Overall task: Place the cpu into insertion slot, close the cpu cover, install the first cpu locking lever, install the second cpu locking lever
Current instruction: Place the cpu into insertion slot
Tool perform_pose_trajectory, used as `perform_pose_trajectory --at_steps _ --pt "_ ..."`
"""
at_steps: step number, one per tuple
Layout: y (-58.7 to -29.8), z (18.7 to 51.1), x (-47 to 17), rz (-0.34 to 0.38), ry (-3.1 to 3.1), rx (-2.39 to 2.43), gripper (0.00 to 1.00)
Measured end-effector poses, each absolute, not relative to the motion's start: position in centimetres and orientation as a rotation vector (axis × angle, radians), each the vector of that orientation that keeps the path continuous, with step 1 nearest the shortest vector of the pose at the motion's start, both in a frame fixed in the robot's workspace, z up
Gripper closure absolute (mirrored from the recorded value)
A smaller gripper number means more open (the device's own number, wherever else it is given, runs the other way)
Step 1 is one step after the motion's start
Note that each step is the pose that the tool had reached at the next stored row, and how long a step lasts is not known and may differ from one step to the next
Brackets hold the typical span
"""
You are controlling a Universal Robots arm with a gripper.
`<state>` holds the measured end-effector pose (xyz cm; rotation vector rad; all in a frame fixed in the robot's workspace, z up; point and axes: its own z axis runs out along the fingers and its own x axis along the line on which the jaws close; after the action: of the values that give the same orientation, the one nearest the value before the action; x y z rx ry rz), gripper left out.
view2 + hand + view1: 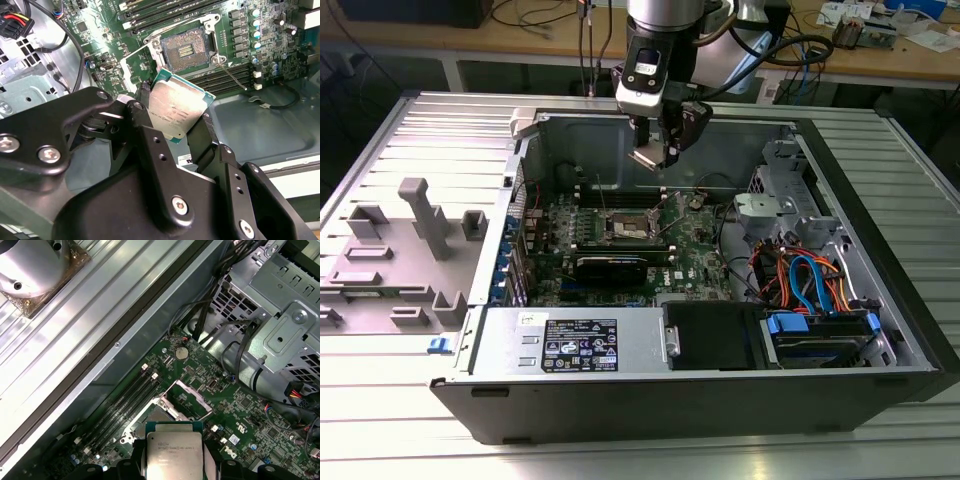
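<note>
In the exterior view, upper centre of the frame: gripper (658,150) clenched on the cpu (648,157), held tilted above the open computer case (620,400), well apart from the insertion slot (628,228) at mid-frame. In the second wrist view: black fingers (145,107) pinching two opposite edges of the cpu, pale metal top toward the camera, insertion slot bare beyond it, cpu cover (137,62) swung up beside the slot. In the first wrist view: same grasp, cpu cover standing open at the empty insertion slot.

The open case (720,405) fills the table (380,440) centre. Inside, a power supply (575,345) lies at 7 o'clock, coloured cables (805,275) at 4 o'clock, a black card (620,268) mid-board. Grey fixtures (425,215) stand at the table's 9 o'clock.
</note>
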<state>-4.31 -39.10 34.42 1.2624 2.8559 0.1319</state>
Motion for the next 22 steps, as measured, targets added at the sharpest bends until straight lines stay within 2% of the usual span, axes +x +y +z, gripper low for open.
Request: perform_pose_trajectory --at_steps 22 --pt "-39.10 34.36 -4.31 0.130 2.760 1.448 0.46"
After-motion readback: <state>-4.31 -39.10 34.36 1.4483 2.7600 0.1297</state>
